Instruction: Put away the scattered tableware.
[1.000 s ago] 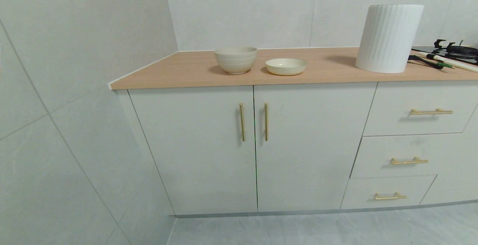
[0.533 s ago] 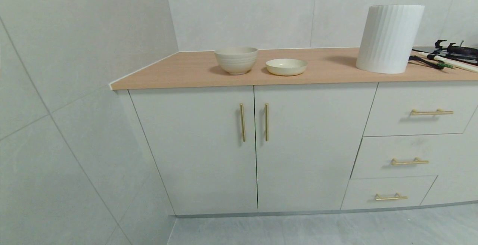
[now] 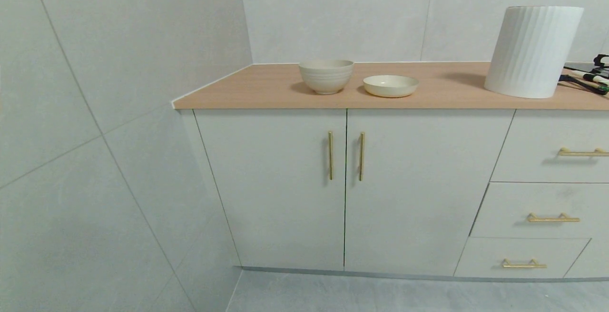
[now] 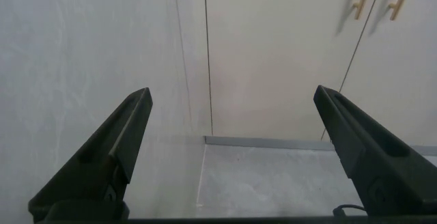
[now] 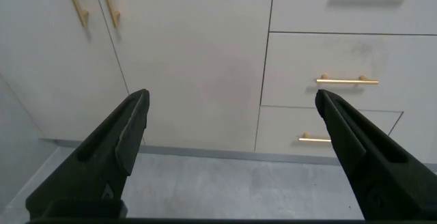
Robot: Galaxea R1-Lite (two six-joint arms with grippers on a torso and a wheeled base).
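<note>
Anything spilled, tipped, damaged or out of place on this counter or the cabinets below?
Nothing stands out. The bowl and the shallow dish sit upright side by side, apart, on the countertop; no spill shows. The cabinet doors and drawers are shut, and the white ribbed container stands upright.

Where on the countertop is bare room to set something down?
Bare countertop from its left corner to the bowl, and another stretch between the shallow dish and the ribbed white container. Bowl and dish sit close together; utensils crowd the far right.
</note>
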